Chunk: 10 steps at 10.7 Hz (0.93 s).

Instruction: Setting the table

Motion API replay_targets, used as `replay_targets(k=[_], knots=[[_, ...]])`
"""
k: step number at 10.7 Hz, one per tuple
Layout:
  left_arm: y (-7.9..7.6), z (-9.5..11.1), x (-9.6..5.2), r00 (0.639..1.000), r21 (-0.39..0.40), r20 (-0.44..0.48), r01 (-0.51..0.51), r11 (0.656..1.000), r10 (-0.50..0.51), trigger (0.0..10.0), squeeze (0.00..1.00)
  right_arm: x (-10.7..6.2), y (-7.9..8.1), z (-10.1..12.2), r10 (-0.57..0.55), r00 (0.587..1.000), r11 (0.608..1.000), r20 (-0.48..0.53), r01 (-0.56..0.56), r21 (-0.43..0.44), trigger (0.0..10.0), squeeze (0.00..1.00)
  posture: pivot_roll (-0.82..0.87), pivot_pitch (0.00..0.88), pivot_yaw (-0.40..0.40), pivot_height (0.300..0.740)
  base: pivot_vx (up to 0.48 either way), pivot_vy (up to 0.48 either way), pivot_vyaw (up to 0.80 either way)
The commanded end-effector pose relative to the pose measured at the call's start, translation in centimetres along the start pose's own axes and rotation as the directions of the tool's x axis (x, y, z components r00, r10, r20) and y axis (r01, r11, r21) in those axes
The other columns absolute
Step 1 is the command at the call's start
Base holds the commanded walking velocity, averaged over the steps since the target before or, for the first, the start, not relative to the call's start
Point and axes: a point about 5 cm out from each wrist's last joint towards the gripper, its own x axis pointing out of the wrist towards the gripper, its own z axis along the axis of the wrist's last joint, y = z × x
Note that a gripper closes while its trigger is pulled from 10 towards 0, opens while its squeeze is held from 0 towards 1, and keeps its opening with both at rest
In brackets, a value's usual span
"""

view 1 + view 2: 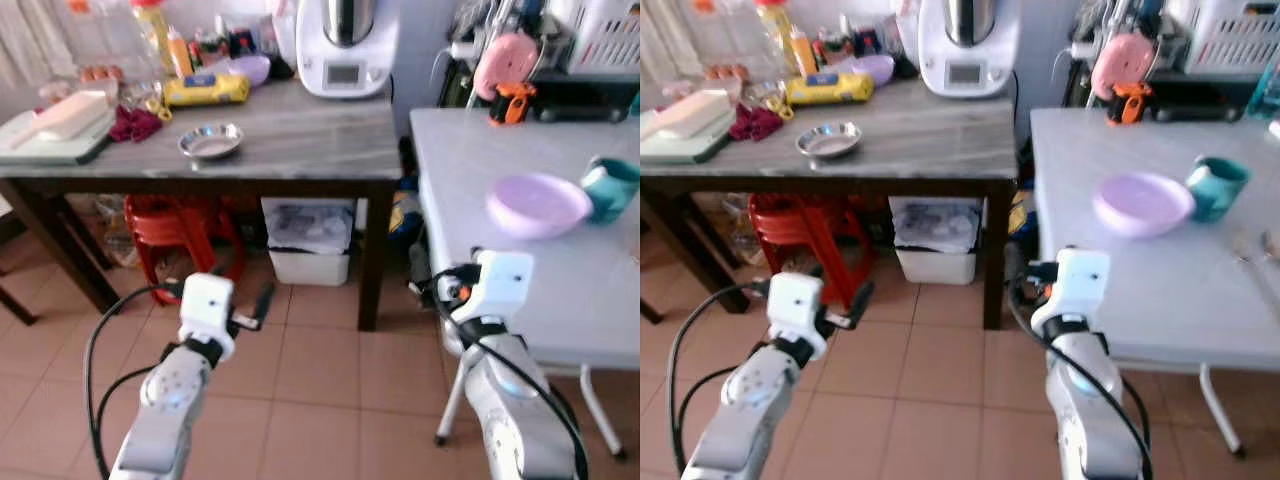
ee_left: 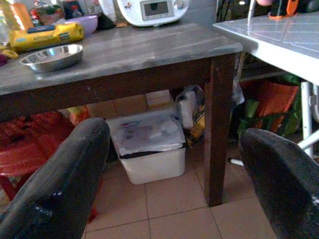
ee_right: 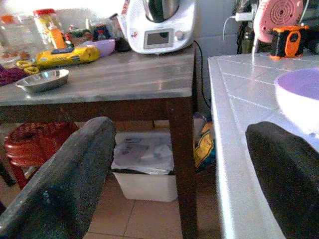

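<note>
wood table [image 1: 300, 140] w/ steel dish [image 1: 211, 141] | white table [image 1: 560, 280] | both grippers empty, spread

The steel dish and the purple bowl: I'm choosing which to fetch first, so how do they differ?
The steel dish is shiny metal; the purple bowl is matte lilac. The steel dish sits on the dark wooden table, the purple bowl on the white tiled table beside a teal cup. The purple bowl looks wider and deeper. Both stand upright and look empty.
</note>
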Motion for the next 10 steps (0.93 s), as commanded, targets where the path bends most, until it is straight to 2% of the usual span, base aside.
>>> replay_targets(k=[1,5,8,10], knots=[[-0.23,0.22,0.11,1.000,0.005,0.009,0.009,1.000,-0.009,10.0,0.00,-0.03,-0.38,0.28,-0.016,1.000,1.000,0.011,0.016,-0.006,10.0,0.00,-0.04,0.000,0.095,0.740,0.000,-0.480,0.00],[-0.36,0.23,0.22,1.000,0.005,0.011,0.020,1.000,-0.020,10.0,0.00,-0.02,-0.70,0.32,-0.036,0.999,0.999,0.012,0.036,-0.017,10.0,0.00,-0.05,0.000,0.096,0.740,0.000,-0.480,0.00],[-0.51,0.22,0.28,1.000,-0.018,0.019,0.022,1.000,-0.022,10.0,0.00,-0.20,-0.79,0.23,-0.041,0.999,0.999,0.008,0.041,-0.019,10.0,0.00,-0.05,0.000,0.097,0.740,0.000,0.000,0.00],[-0.72,0.59,0.36,0.997,-0.039,0.043,0.062,0.997,-0.060,10.0,0.00,-0.14,-0.87,0.31,-0.045,0.999,0.999,0.009,0.045,-0.021,10.0,0.00,-0.06,0.000,0.095,0.740,0.000,0.000,0.00]])
